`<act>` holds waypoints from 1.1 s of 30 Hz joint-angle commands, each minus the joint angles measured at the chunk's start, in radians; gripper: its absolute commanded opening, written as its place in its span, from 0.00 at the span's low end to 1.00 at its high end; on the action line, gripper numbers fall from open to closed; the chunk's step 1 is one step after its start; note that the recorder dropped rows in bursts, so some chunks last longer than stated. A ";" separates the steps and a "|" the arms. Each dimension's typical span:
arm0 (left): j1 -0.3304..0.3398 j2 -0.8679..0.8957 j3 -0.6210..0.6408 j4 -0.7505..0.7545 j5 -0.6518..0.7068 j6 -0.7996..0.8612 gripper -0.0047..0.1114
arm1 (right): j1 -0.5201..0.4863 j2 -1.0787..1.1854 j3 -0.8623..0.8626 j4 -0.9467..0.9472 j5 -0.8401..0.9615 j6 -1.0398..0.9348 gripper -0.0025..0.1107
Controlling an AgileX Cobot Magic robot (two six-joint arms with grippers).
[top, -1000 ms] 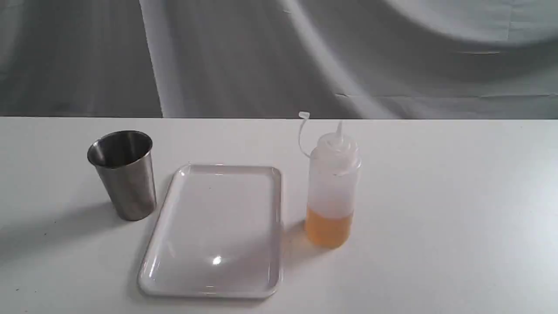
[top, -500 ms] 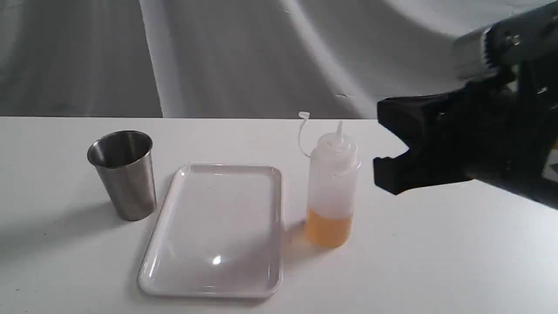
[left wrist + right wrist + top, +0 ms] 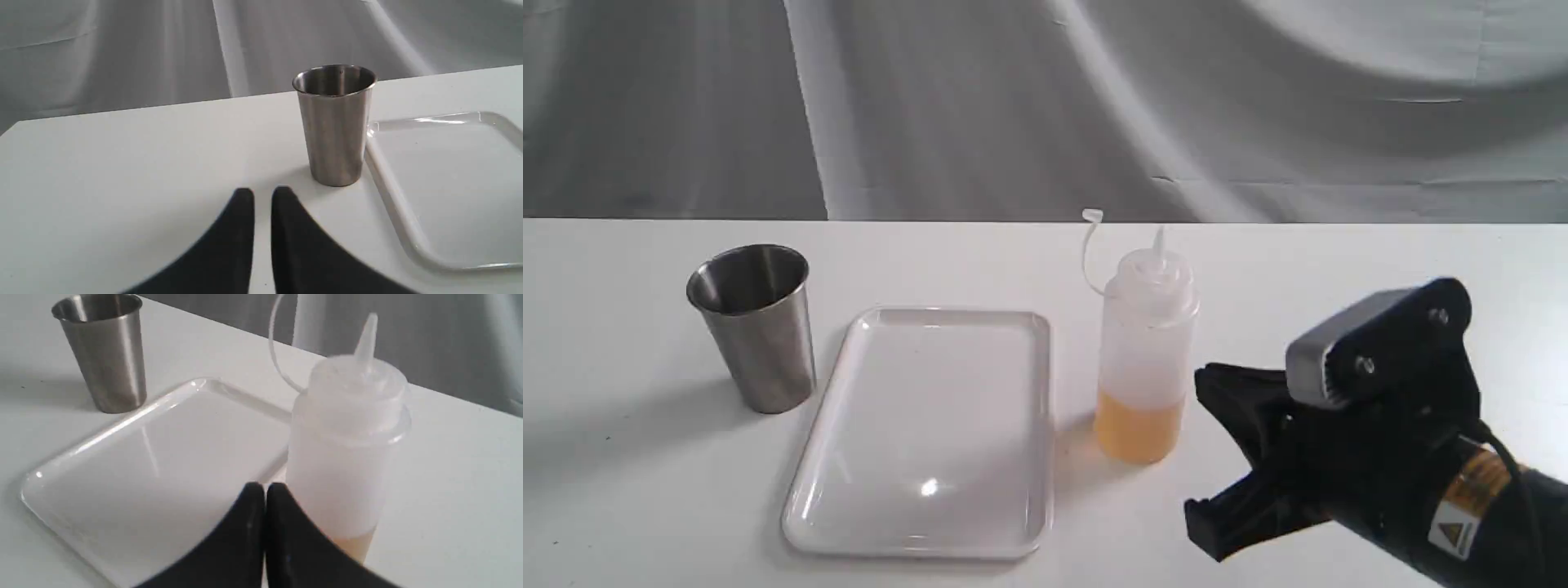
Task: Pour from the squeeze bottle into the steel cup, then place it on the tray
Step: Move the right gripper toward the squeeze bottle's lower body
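Moved since half a second before: right gripper, down from the upper right of the exterior view to a low spot over the desk, right of the squeeze bottle and nearer the camera. All else as before.

Right gripper: black, jaws closed tip to tip in the right wrist view, gripping nothing. Points toward the bottle's lower half; near it, yet apart from it in the exterior view. Carries a grey metal block on top and a yellow warning label on the arm behind.

Left gripper: black, jaws drawn together with a thin slit between, holding nothing. Hangs over the desk, short of the steel cup.

Squeeze bottle: translucent whitish, upright on the desk, just right of the tray, apart from its rim. Holds amber-orange liquid in its lowest part. Nozzle uncapped; cap strap curls up to the left.

Steel cup: brushed metal, upright, mouth up, on the desk just left of the tray's far left corner.

Tray: glossy white, rounded corners, flat on the desk between cup and bottle.

Backdrop: grey-white draped cloth behind the desk.
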 commanded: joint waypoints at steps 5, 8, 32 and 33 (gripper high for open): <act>-0.001 -0.005 0.004 0.002 -0.007 -0.002 0.11 | 0.002 0.156 0.039 0.048 -0.133 -0.084 0.02; -0.001 -0.005 0.004 0.002 -0.007 -0.002 0.11 | 0.002 0.228 0.039 0.099 -0.212 -0.149 0.02; -0.001 -0.005 0.004 0.002 -0.007 -0.002 0.11 | 0.002 0.510 -0.037 0.201 -0.423 -0.182 0.02; -0.001 -0.005 0.004 0.002 -0.007 -0.002 0.11 | 0.002 0.510 -0.037 0.201 -0.423 -0.182 0.02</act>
